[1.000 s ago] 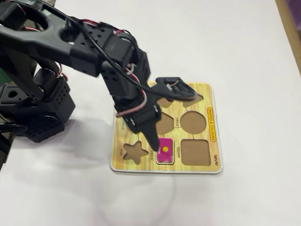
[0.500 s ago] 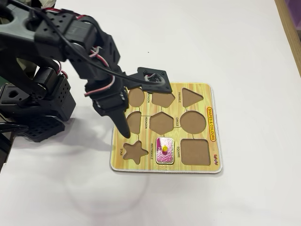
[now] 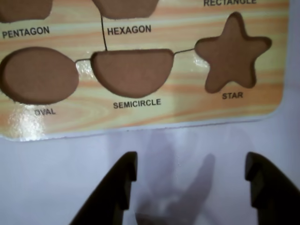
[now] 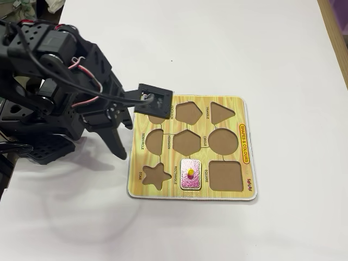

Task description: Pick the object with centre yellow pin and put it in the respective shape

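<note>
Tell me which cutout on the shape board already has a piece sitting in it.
The rectangle cutout in the board's front row, between star and square. It holds the magenta piece with the yellow knob; every other visible cutout shows bare brown.

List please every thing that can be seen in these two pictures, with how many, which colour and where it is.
Shape board: one, yellow wood-grain, flat on the table, right of the arm in the fixed view.
Magenta piece with yellow knob: one, seated in the cutout labelled RECTANGLE, front row of the board.
Empty cutouts: brown; square, star, circle, triangle, hexagon and pentagon show in the fixed view; oval and semicircle show in the wrist view.
Table: one, white, under everything.
Wooden strip: one, brown, at the right edge of the fixed view.
Arm: one, black with red and white wires, left side.
Gripper: one, black, open, empty, over bare table beside the board.
</note>
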Robot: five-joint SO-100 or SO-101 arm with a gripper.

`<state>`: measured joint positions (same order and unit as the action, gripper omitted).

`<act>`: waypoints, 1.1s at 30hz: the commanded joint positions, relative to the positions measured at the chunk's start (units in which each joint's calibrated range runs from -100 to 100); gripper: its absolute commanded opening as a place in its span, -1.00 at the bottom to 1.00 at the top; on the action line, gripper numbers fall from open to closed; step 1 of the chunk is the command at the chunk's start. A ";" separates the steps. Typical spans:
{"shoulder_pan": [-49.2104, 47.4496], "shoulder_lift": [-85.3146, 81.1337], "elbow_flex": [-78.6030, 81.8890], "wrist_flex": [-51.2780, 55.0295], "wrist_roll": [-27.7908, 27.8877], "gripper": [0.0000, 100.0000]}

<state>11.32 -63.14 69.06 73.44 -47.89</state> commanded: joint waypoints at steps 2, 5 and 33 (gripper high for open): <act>-3.41 -9.58 3.51 -0.66 -3.57 -0.48; -6.14 -14.18 5.67 -0.66 -6.08 -0.48; -6.24 -35.43 29.59 0.38 -6.45 -0.48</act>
<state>5.52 -98.63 98.02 73.35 -54.13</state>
